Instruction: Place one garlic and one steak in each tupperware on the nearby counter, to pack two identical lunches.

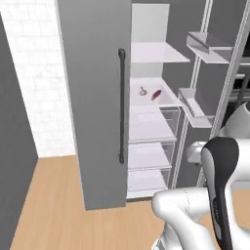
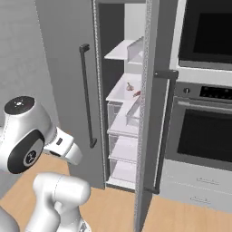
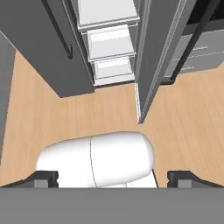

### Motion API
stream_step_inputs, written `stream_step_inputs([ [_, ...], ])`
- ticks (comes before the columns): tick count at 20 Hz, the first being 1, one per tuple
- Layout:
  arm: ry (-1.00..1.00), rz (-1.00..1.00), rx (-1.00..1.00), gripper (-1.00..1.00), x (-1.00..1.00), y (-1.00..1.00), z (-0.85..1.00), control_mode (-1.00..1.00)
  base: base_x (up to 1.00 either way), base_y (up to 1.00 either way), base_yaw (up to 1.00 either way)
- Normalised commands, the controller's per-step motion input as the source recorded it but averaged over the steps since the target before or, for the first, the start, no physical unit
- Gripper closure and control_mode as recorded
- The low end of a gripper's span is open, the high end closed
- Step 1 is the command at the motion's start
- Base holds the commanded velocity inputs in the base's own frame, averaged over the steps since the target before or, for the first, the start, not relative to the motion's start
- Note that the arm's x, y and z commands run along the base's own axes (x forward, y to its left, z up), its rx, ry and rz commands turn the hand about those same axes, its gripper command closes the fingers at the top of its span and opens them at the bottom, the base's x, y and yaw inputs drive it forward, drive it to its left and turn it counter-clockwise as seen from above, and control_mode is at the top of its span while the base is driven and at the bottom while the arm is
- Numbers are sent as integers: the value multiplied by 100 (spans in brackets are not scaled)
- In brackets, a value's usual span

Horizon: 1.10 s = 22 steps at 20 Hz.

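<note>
- My gripper [image 3: 112,178] sits at the bottom of the hand view. Finger tips [image 3: 43,178] are spread wide, nothing between them. It points down at the wooden floor [image 3: 183,127], so it is parked, not reaching.
- My arm takes the lower right of the left base view and the lower left of the right base view, folded close to the base. I judge it is tucked that way to stay clear of the fridge doors.
- Just beyond, the fridge stands open. The right door [image 2: 146,113] is swung out edge-on in the middle of the right base view, while the left door [image 1: 95,97] with its dark vertical handle [image 1: 121,105] blocks the middle of the left base view.
- Lower fridge drawers [image 3: 111,41] show at the top centre of the hand view.
- Farther in, on a middle shelf [image 1: 166,100], upper centre of the left base view: one garlic [image 1: 142,91] and one steak [image 1: 156,94] lie near each other, apart, not touching. The steak is the flat dark red one.
- The same pair shows small in the right base view, part-hidden by the door edge.
- Far right of the right base view: an oven [image 2: 204,131], off task.
- Judgement: nothing packed yet; first pick means reaching between the doors to that shelf.
</note>
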Motion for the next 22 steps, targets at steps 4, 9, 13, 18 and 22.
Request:
stream_step_inputs([
  [4,0,0,0,-100,0,0,0,100,67,65,-34],
  [9,0,0,0,-100,0,0,0,100,55,13,-37],
  [13,0,0,0,-100,0,0,0,100,67,3,-37],
  [18,0,0,0,-100,0,0,0,100,95,22,-20],
  [22,0,0,0,-100,0,0,0,100,68,0,-6],
])
